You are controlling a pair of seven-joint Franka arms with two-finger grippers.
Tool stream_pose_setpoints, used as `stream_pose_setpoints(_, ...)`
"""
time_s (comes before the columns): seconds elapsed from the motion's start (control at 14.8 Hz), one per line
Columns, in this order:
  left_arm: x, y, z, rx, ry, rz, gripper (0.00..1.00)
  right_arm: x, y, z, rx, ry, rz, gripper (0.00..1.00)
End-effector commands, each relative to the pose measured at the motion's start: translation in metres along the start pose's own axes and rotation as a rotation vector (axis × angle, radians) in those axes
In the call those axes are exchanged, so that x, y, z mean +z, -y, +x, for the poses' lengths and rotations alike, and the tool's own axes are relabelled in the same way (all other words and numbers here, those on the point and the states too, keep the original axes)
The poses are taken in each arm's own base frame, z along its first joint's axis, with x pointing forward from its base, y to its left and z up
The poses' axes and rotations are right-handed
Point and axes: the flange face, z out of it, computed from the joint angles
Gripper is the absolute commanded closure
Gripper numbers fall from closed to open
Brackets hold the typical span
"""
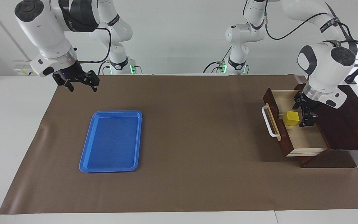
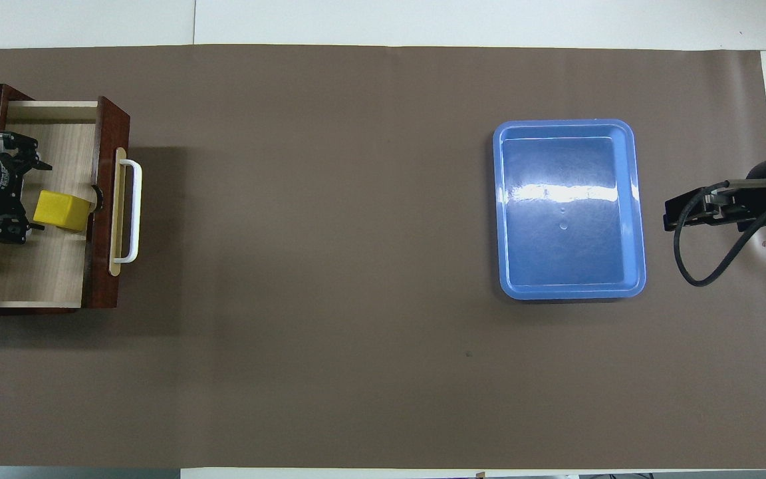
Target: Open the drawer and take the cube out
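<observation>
Yellow cube (image 1: 291, 118) in open drawer (image 1: 303, 137) | blue tray (image 1: 112, 140) well apart

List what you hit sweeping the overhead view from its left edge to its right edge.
left gripper (open, over the drawer) → cube in the open drawer → white handle → blue tray → right gripper (open, waiting beside the tray).
</observation>
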Motion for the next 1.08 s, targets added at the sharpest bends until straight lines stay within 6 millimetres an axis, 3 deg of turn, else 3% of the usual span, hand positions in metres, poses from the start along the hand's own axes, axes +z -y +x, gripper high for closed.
stream_pose_setpoints(0.0,0.012,0.01,-0.002,-0.042,0.013,-0.01,0.0,0.0,-0.002,-0.008,-0.014,0.003,-0.017,0.0)
stream_pose_setpoints(0.2,0.023,0.018,0.005,-0.08,0.015,0.013,0.0,-0.003,-0.006,-0.008,-0.007,0.0,-0.016,0.0)
stream_pose_setpoints(0.54,0.023,0.019,0.014,-0.143,0.013,0.007,0.0,-0.005,-0.008,-0.009,-0.004,-0.003,-0.016,0.0)
stream_pose_setpoints(1.01,0.023,0.016,0.008,-0.151,0.013,-0.009,0.07,-0.004,-0.008,-0.009,0.073,-0.009,-0.014,0.0)
